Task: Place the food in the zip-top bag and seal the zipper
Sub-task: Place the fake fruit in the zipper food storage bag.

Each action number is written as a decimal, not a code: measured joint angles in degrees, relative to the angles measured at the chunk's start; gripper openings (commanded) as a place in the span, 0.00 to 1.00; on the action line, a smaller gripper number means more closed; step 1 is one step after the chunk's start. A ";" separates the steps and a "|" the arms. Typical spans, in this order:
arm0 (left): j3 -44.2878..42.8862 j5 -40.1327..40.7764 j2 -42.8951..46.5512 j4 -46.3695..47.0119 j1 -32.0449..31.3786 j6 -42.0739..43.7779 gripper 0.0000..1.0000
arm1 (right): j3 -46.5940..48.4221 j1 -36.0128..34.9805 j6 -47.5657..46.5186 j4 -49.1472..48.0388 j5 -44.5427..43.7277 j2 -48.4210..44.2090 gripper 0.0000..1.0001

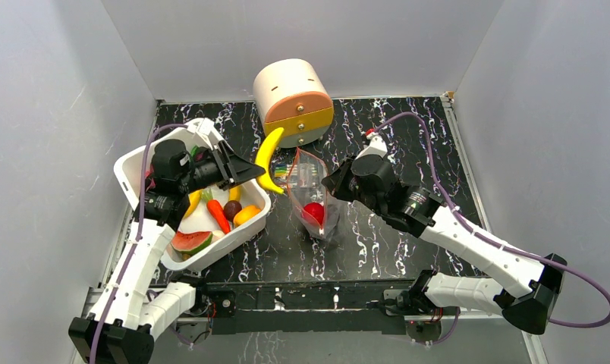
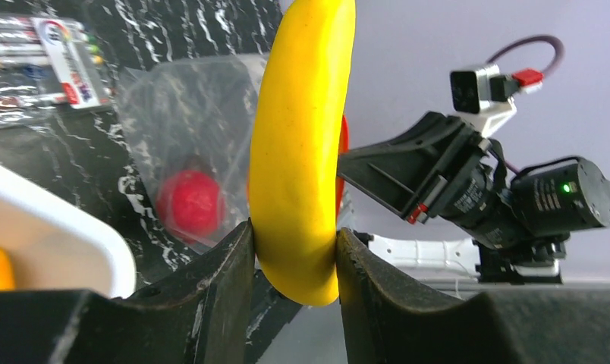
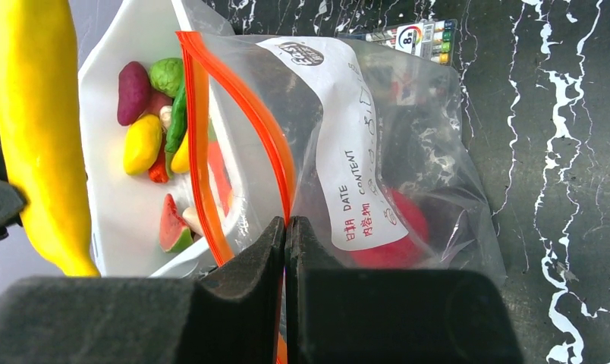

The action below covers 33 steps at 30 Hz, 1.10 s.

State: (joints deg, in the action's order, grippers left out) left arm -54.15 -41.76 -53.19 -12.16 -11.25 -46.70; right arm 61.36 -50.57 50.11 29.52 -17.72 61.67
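The zip-top bag [image 1: 315, 199] stood near the middle of the table [image 1: 408, 121], its mouth open on the side facing the white bin [image 1: 131, 171]. One red toy fruit [image 1: 312, 213] lay at the bottom of the bag. The red-orange zipper [image 3: 237, 114] gaped, and our right pincer [image 3: 285, 227] was pressed together on that strip, holding one lip up. Just beside the mouth hung a yellow toy banana [image 2: 298, 152], pinched near one end between the part-spread jaws of our left pincer [image 2: 294, 246]. More food lay in the bin by the left edge, among it a carrot [image 1: 219, 216] and a watermelon slice [image 1: 191, 241]. A pack of coloured pens [image 2: 48, 53] lay beyond the bag, and a round drawer box [image 1: 293, 98] sat at the far edge.

We judged the entry risky. The banana was long and curved, and only one lip was held, so its tip could catch the zipper or the slack far lip and shove the bag over. It could also drag the strip out of the pinch. Held so near its end, the banana might swivel between the jaws and drop onto the table.
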 measured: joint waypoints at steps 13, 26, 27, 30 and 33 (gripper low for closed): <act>1.73 -2.69 0.59 -4.66 -6.60 -0.72 0.28 | 0.04 0.00 -2.89 -3.04 -0.83 0.46 0.00; 1.53 -1.36 -5.66 -8.52 -9.77 1.31 0.29 | 1.95 0.00 -7.89 -6.40 0.98 2.25 0.00; 1.38 -0.94 -6.25 -9.01 -9.97 1.44 0.29 | 1.95 -0.02 -7.98 -6.67 1.49 2.32 0.00; 1.16 0.11 -7.87 -9.75 -10.40 1.70 0.30 | 1.95 0.00 -7.96 -7.63 3.80 2.86 0.00; 0.57 1.11 -9.29 -10.51 -10.93 1.64 0.35 | 1.79 -0.02 -7.52 -8.55 6.64 3.85 0.00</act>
State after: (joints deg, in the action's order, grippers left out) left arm -53.58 -40.64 -62.48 -22.68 -22.17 -45.06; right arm 63.16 -50.59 42.59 20.97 -11.07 65.52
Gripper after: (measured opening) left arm 0.379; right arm 0.010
